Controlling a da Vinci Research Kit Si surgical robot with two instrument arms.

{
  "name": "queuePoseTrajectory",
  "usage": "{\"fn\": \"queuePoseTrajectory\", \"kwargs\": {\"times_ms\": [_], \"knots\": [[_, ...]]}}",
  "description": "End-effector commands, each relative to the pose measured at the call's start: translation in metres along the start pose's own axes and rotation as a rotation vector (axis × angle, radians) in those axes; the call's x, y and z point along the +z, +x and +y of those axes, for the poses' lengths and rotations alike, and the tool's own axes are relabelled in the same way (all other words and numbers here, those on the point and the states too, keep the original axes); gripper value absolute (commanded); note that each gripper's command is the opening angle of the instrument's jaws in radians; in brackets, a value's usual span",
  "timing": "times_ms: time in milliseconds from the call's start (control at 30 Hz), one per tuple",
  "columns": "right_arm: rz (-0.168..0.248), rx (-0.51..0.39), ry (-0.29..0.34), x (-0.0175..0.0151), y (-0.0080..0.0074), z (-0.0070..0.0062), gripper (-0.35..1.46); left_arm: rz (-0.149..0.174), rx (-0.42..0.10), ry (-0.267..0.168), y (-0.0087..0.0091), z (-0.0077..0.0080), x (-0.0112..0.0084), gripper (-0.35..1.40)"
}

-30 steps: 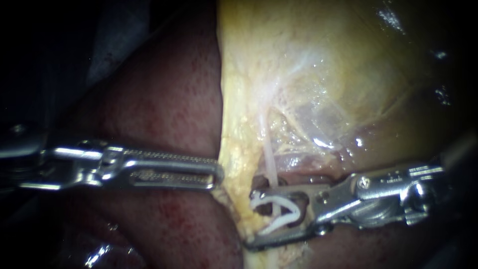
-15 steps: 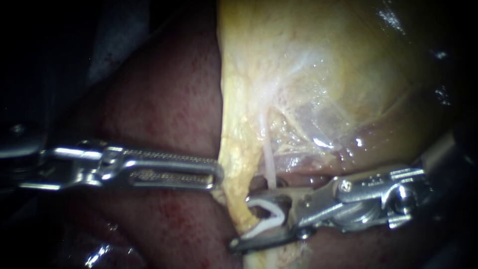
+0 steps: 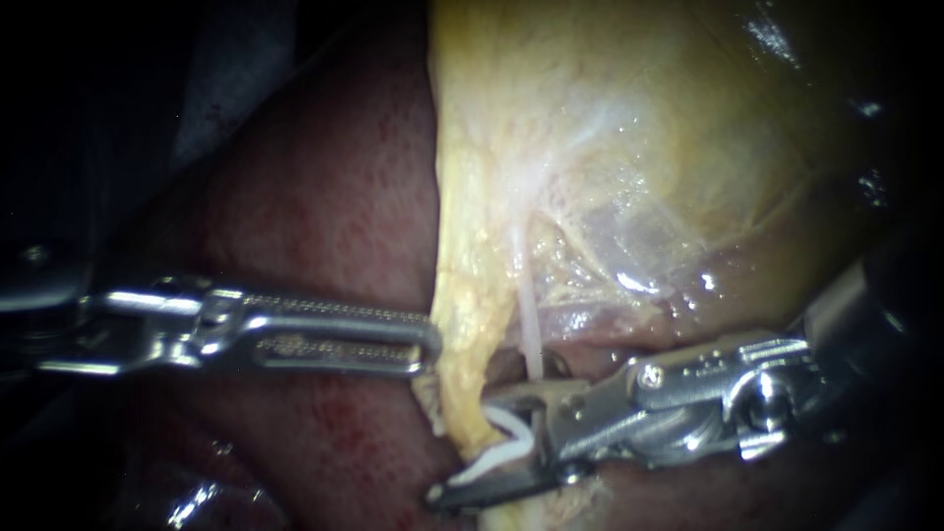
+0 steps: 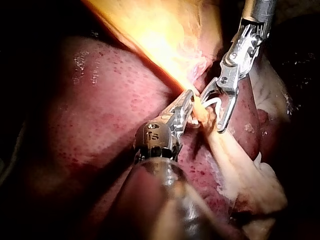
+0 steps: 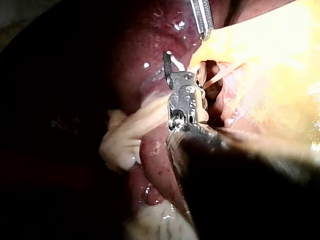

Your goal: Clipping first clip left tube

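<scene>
- Reaching in over the liver [image 3: 324, 216], the right instrument [image 3: 460, 444] carries a white clip [image 3: 501, 457] in its hand. The two jaws stand well apart, each bearing on one leg of the clip, so the hand is grasping the clip and has not squeezed it closed.
- The pale tube [image 3: 529, 329] comes down from the gallbladder [image 3: 639, 147] and slips behind the upper jaw, just beside the clip's bend. From where I stand I can't tell whether it lies inside the clip's mouth or only behind it.
- The yellow left tube, the one to clip, hangs across the clip's open end and hides part of it.
- On the far side of that tube from the clip, the left instrument [image 3: 431, 344] has its hand clenched. In the view from its own arm it looks to be pinching the yellow tube's edge and holding it taut.
- I'd judge the yellow tube to be soft and wet. It would likely slide off a jaw and stretch or tear under a sideways tug.
- The place to take it is the stretch at the clip's open end, square across, with both legs past it.
- The clip looks light, so a skewed squeeze could twist it or close it short of the yellow tube's far edge.
</scene>
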Motion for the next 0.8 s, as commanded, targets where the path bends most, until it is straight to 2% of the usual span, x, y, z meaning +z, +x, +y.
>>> {"fn": "queuePoseTrajectory", "kwargs": {"times_ms": [33, 500, 800], "knots": [[-0.001, 0.005, 0.004, 0.0001, 0.0001, 0.0000, 0.52, 0.001, 0.000, 0.001, 0.0001, 0.0001, 0.0000, -0.35], [-0.025, -0.001, 0.047, 0.0007, 0.0001, 0.0001, 0.45, 0.000, 0.000, 0.000, 0.0001, 0.0002, 0.0001, -0.35], [-0.027, 0.001, 0.051, 0.0009, -0.0001, 0.0002, 0.42, 0.000, 0.000, 0.000, 0.0001, 0.0002, 0.0001, -0.35]]}}
